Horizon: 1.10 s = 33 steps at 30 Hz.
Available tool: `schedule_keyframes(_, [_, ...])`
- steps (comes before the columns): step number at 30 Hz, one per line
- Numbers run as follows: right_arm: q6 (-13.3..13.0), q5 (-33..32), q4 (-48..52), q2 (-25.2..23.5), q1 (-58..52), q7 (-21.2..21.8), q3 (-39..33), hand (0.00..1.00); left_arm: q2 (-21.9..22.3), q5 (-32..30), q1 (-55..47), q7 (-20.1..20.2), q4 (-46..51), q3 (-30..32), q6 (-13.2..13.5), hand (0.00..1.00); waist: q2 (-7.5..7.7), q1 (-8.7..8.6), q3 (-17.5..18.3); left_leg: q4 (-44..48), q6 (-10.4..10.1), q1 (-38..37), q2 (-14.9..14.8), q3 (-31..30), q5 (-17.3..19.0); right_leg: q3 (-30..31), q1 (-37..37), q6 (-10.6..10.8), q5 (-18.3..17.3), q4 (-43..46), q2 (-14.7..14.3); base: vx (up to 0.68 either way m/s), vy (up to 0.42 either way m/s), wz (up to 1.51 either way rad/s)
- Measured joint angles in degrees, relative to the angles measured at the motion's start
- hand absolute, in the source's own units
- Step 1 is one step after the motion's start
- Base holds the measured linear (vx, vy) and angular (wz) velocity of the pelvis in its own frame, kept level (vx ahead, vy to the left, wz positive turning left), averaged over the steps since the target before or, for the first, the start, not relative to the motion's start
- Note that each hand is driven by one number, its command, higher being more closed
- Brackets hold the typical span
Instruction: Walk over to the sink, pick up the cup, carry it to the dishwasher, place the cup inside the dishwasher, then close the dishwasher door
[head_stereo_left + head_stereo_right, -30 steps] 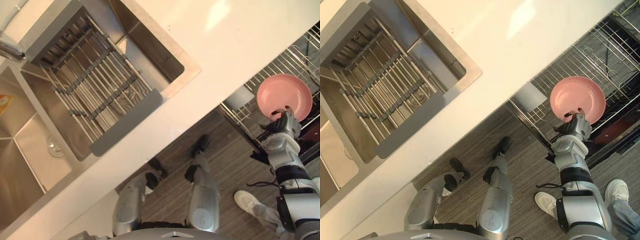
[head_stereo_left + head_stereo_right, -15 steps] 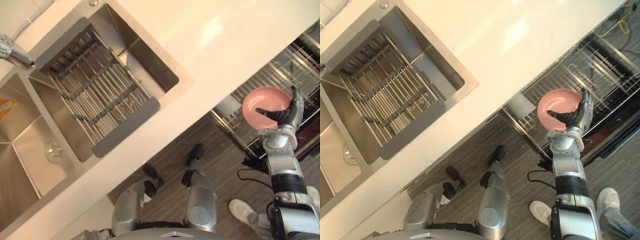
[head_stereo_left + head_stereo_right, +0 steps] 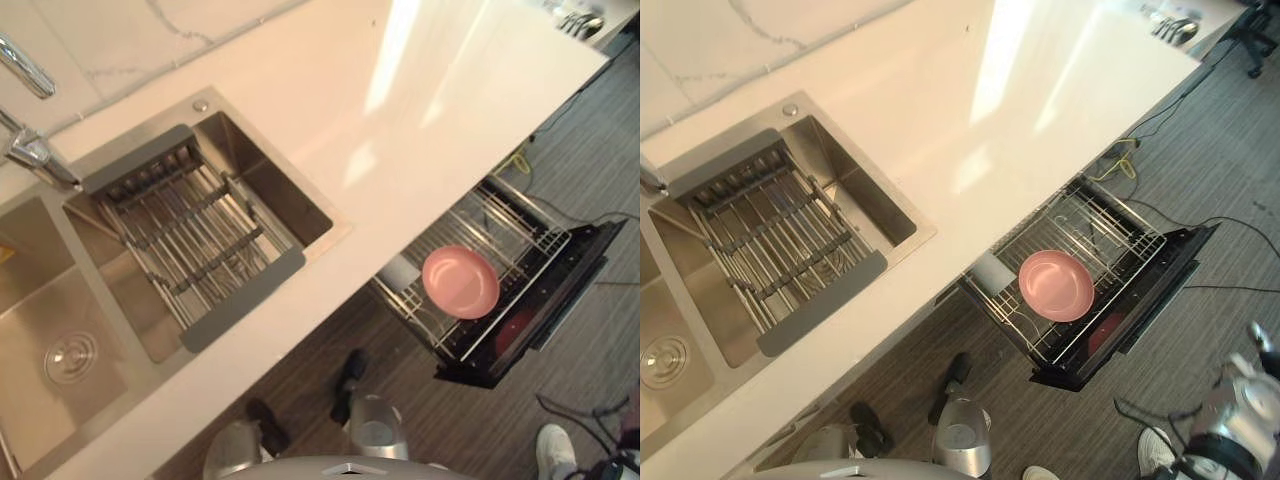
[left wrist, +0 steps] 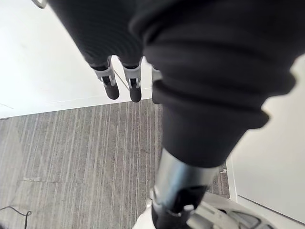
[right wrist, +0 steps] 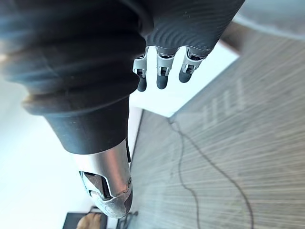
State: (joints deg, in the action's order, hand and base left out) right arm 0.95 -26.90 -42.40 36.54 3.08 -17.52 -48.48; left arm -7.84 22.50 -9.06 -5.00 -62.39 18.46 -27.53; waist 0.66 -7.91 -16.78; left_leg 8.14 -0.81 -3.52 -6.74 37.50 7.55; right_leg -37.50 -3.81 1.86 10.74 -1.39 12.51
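And it's down! The pink round dish (image 3: 461,282) that your right hand (image 5: 162,72) was gripping above the dishwasher a second ago now lies flat in the dishwasher's wire rack (image 3: 508,218), towards the front, just beside a pale cylindrical thing I can't identify. It reads as a shallow dish more than a cup, but it's the piece you were carrying, so I'd call the placing step done. The right hand has let go and pulled well clear. In its wrist view the fingers hang loose and straight over the grey floor, with nothing in them. Your left hand (image 4: 131,82) is the same story, relaxed, empty and down by the floor. The head has lifted too, so the whole view has shifted, taking in the long white countertop (image 3: 400,90) and the stainless steel sink (image 3: 60,350); nothing there has moved. What's left is the closing. The black dishwasher door (image 3: 572,290) sits fully out from under the counter with the rack extended. You'll likely need to bring a hand back to that front and push it in gently and squarely, so the dish doesn't slide or rattle out of place.
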Motion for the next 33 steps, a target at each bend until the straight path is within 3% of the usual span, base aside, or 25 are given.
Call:
schedule_keyframes(4, [2.1, -3.6, -2.6, -3.3, -3.3, 7.1, 0.2, 0.0, -0.1, 0.5, -0.9, -0.8, -1.5, 2.0, 0.0, 0.0, -0.64, -1.08, 1.8, -1.4, -0.6, -1.7, -0.1, 0.2, -0.3, -0.2, 1.4, 0.1, -0.1, -0.6, -0.6, -0.04, -0.008, -0.02])
schedule_keyframes(10, [2.0, -7.0, -6.3, -13.4, -0.6, 11.7, 5.6, 0.0, 0.1, 0.4, -0.9, -0.5, -1.4, 4.1, 1.3, 0.0, -1.64, 0.55, 2.9, -3.5, -0.9, -1.5, 0.5, -0.5, -2.3, -1.0, 1.9, -0.5, 0.7, -2.8, -0.9, -0.06, -0.007, 0.07])
schedule_keyframes(15, [-2.1, -8.9, -3.1, -18.3, 1.0, 12.7, 8.8, 0.0, 3.2, -0.3, -0.5, 0.5, -1.2, 4.1, 2.6, 0.0, -5.21, 3.59, 2.5, -5.9, -1.2, -1.7, 1.2, -2.9, -4.1, -3.1, 1.4, -0.7, -0.8, 0.9, 0.8, -0.04, 0.02, 0.25])
schedule_keyframes(18, [-3.3, -13.0, 0.5, -19.0, 0.0, 12.7, 11.4, 0.0, 5.2, -0.4, -0.7, 0.9, -1.3, 4.1, 2.5, 0.0, -6.33, 4.13, 1.8, -6.5, -1.4, -1.5, 1.2, -2.6, -4.3, -3.7, -0.6, -1.1, -3.3, 6.5, 3.0, -0.02, 0.039, 0.16])
schedule_keyframes(27, [-9.8, -15.9, 6.4, -23.3, -0.6, 11.9, 16.0, 0.0, 5.7, -2.5, -0.8, 2.7, -1.1, 3.9, 3.7, 0.0, -6.7, 4.72, 0.9, -7.3, -2.6, -1.1, 1.5, 0.2, -6.5, -4.0, -6.3, -1.0, -12.2, 22.4, 10.4, 0.02, 0.007, 0.15])
schedule_keyframes(30, [-10.5, -16.1, 10.2, -24.6, -0.6, 11.8, 19.3, 0.0, 5.9, -2.6, -0.8, 2.9, -1.1, 3.9, 3.9, 0.0, -6.98, 5.11, 1.0, -7.4, -2.7, -0.8, 1.5, -0.6, -7.2, -4.4, -7.3, -1.2, -14.6, 26.0, 11.9, 0.03, -0.033, 0.19])
schedule_keyframes(33, [-10.5, -16.4, 13.7, -24.6, -0.2, 12.4, 22.1, 0.0, 6.9, -4.0, -0.7, 3.7, -0.1, 3.8, 3.9, 0.0, -8.14, 6.61, 0.9, -7.7, -2.3, -0.1, 1.5, -1.4, -8.2, -6.6, -7.3, -1.2, -16.8, 28.7, 13.7, 0.01, -0.044, 0.31])
